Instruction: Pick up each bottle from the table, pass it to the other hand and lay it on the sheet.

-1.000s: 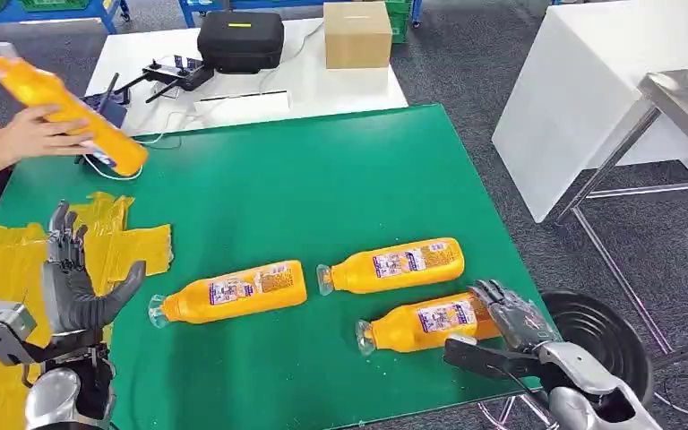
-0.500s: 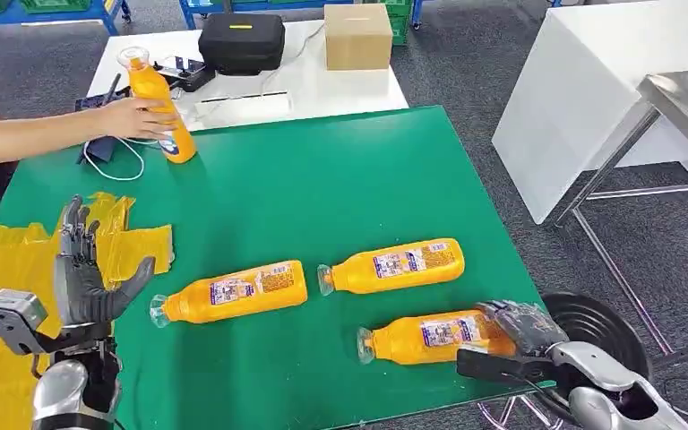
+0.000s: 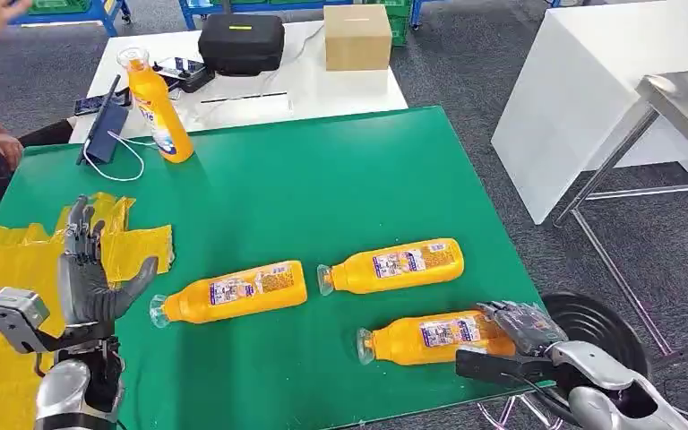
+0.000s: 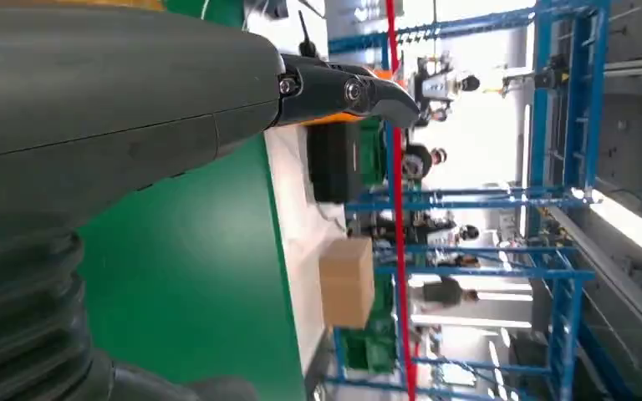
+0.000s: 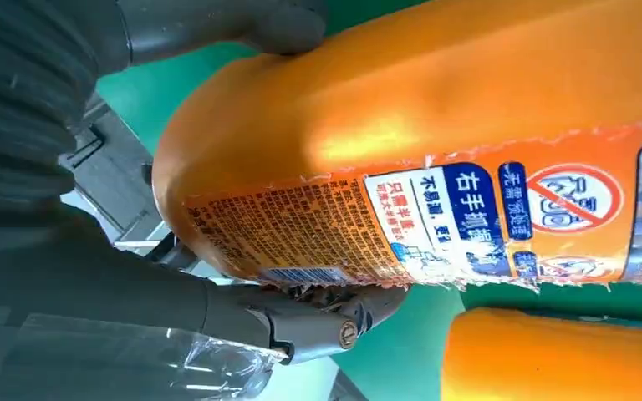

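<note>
Since the earlier frame the person's arm withdrew from the upright bottle (image 3: 155,107); right hand (image 3: 512,333) cupped the nearest bottle (image 3: 430,335), lift pending, left hand (image 3: 91,276) spread, waiting.

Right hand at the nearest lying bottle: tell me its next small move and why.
Probably lift. The right hand sits at the base end of the nearest bottle, and the right wrist view shows the thumb on one side and a finger on the other. The bottle lies on the green table; the left hand waits open near the yellow sheet.
</note>
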